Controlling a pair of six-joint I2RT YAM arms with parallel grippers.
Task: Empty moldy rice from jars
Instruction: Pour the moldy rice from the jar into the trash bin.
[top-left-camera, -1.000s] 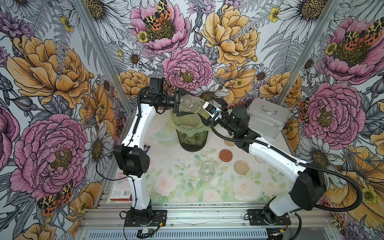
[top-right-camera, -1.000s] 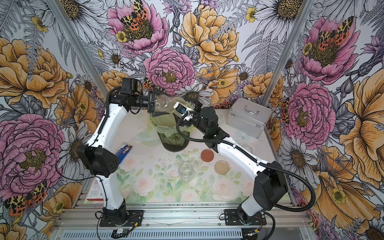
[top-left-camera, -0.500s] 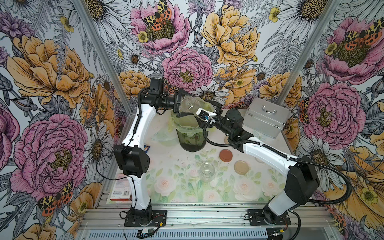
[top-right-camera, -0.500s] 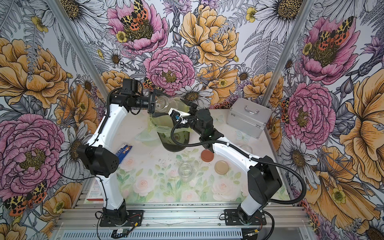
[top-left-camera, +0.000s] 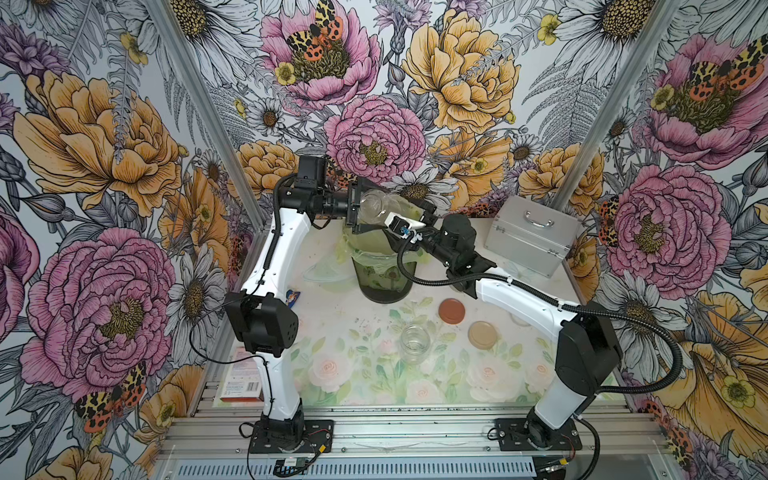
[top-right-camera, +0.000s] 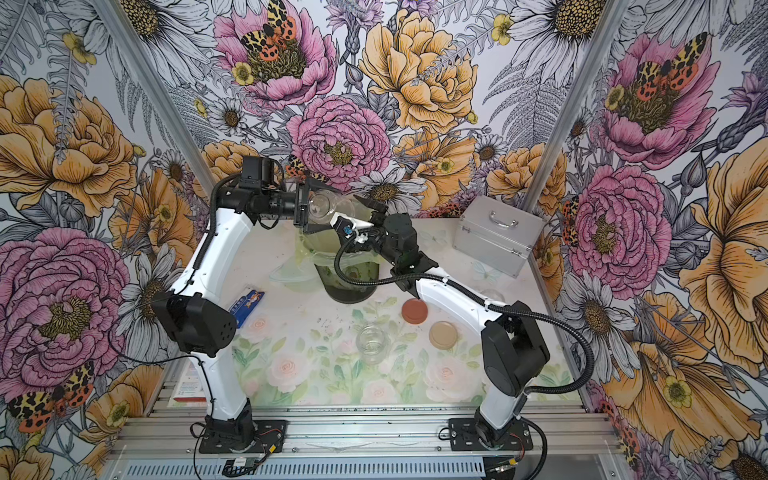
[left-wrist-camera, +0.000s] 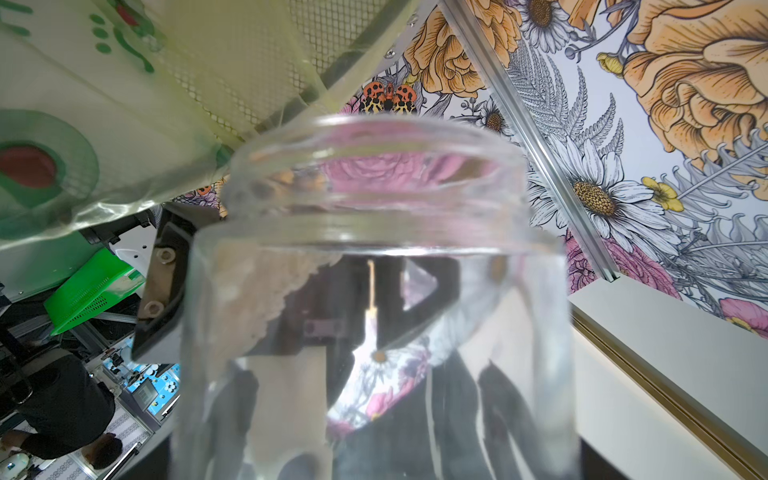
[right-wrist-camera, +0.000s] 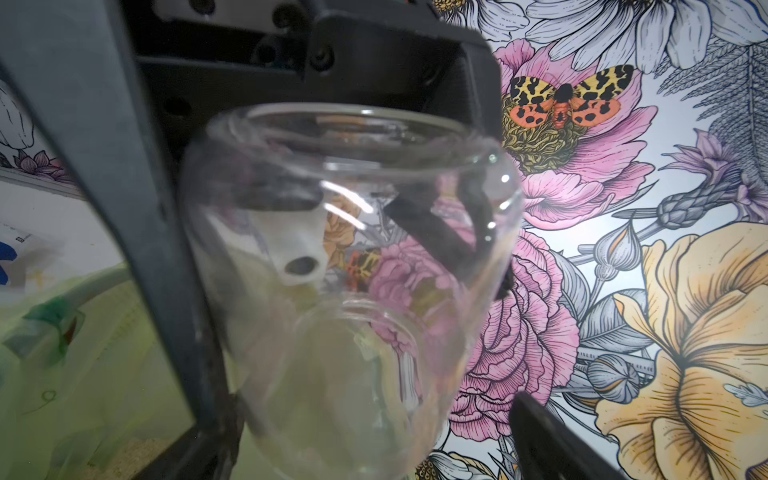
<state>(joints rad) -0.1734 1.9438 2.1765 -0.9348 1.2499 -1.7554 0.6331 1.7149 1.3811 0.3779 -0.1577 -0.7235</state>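
Yellow-green bag-lined bin (top-left-camera: 384, 286), upper centre of a top view: aim everything there. Hold the tilted jar (top-left-camera: 376, 203) clamped in the left hand (top-left-camera: 360, 206), between the right hand's (top-left-camera: 409, 212) spread jaws, unknocked. Shake off moldy rice (left-wrist-camera: 257, 286) clinging inside.

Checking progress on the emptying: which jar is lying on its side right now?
The jar in the left gripper: it lies on its side above the bag-lined bin. The other jar stands upright on the table, untouched.
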